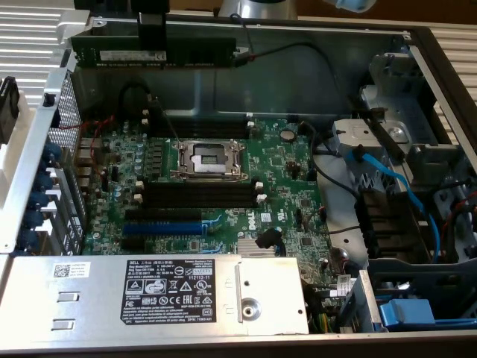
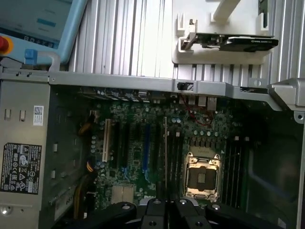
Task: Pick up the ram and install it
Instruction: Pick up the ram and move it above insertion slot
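Over the open computer case (image 1: 313, 82), I am holding the ram (image 1: 201, 58) pinched in my nearly closed jaws, and I judge it is needing careful lining-up with a black memory slot (image 1: 197, 192).

My hand (image 1: 153, 45) was black, and the ram (image 1: 195, 57) was dark green with a pale label strip along it. The motherboard (image 1: 287, 201) was green, dotted with small silver parts. Its memory slots (image 1: 197, 192) were black, one expansion slot (image 1: 160, 227) blue. The power supply (image 1: 97, 292) was grey with white and black labels. The cables (image 1: 395, 179) were mostly black.
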You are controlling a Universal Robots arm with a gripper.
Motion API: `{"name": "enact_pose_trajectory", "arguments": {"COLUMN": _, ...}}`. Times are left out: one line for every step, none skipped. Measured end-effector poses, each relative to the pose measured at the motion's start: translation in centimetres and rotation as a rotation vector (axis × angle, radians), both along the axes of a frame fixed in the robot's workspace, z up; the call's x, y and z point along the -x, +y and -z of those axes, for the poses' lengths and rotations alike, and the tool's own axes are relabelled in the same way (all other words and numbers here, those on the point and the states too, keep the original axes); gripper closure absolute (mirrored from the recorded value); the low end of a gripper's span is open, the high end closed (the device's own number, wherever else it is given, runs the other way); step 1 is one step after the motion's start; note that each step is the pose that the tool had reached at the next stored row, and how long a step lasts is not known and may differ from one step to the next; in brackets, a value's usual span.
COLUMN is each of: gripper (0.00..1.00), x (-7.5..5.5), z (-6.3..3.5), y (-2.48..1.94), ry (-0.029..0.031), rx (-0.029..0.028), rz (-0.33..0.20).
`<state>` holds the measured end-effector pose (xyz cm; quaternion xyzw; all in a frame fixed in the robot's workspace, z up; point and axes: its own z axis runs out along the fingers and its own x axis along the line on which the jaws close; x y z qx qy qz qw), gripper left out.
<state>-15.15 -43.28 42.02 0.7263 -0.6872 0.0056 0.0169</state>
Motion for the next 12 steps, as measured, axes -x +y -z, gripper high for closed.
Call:
{"name": "enact_pose_trajectory", "arguments": {"gripper": 0.88, "x": -0.30, "z": 0.01, "y": 0.03, "ry": -0.0002, "rx": -0.0003, "rz": 0.000}}
{"name": "enact_pose_trajectory", "arguments": {"gripper": 0.88, "x": -0.45, "z": 0.01, "y": 0.03, "ry": -0.0001, "rx": -0.0026, "rz": 0.000}}
{"name": "enact_pose_trajectory", "arguments": {"gripper": 0.88, "x": -0.52, "z": 0.02, "y": 0.03, "ry": 0.0005, "rx": -0.0035, "rz": 0.000}}
{"name": "enact_pose_trajectory", "arguments": {"gripper": 0.88, "x": -0.53, "z": 0.02, "y": 0.00, "ry": 0.0006, "rx": -0.0035, "rz": 0.000}}
{"name": "enact_pose_trajectory", "arguments": {"gripper": 0.88, "x": -0.73, "z": 0.02, "y": 0.00, "ry": 0.0006, "rx": -0.0037, "rz": 0.000}}
{"name": "enact_pose_trajectory", "arguments": {"gripper": 0.88, "x": -0.92, "z": 0.02, "y": 0.01, "ry": 0.0008, "rx": -0.0035, "rz": 0.000}}
{"name": "enact_pose_trajectory", "arguments": {"gripper": 0.88, "x": -0.98, "z": 0.02, "y": 0.03, "ry": 0.0007, "rx": -0.0043, "rz": 0.003}}
{"name": "enact_pose_trajectory", "arguments": {"gripper": 0.88, "x": -1.02, "z": 0.04, "y": 0.03, "ry": 0.0003, "rx": -0.0064, "rz": 0.006}}
{"name": "enact_pose_trajectory", "arguments": {"gripper": 0.88, "x": -1.06, "z": 0.05, "y": 0.03, "ry": 0.0000, "rx": -0.0103, "rz": 0.009}}
{"name": "enact_pose_trajectory", "arguments": {"gripper": 0.88, "x": -1.10, "z": 0.08, "y": 0.04, "ry": -0.0004, "rx": -0.0148, "rz": 0.012}}
{"name": "enact_pose_trajectory", "arguments": {"gripper": 0.88, "x": -1.14, "z": 0.10, "y": 0.04, "ry": -0.0005, "rx": -0.0196, "rz": 0.015}}
{"name": "enact_pose_trajectory", "arguments": {"gripper": 0.88, "x": -1.18, "z": 0.13, "y": 0.04, "ry": -0.0007, "rx": -0.0244, "rz": 0.018}}
